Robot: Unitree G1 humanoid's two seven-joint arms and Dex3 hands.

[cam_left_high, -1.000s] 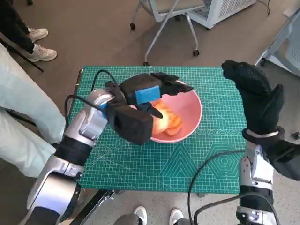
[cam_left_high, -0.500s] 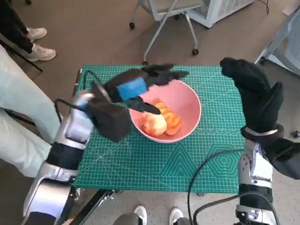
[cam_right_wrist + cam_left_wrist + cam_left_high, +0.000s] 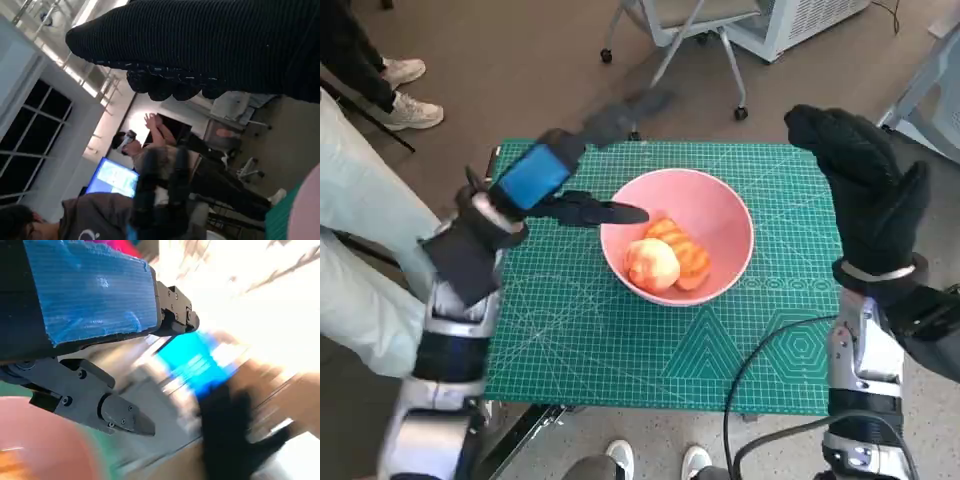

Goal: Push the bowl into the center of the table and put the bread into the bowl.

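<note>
1. I see the green cutting mat [image 3: 620,350] covering the table across the middle of the head view.
2. My right hand [image 3: 865,200] is raised at the right edge of the frame, off to the side of the bowl, holding nothing; the glove hides whether its fingers are spread or closed, so I cannot tell.
3. My left hand [image 3: 560,185] hangs at centre left, partly blurred, fingers spread apart and holding nothing, one fingertip reaching to the bowl's left rim.
4. The pink bowl [image 3: 720,215] sits near the mat's centre, slightly toward the upper part.
5. The bread [image 3: 665,260], in orange-brown pieces, lies inside the bowl, toward its lower left.
</note>
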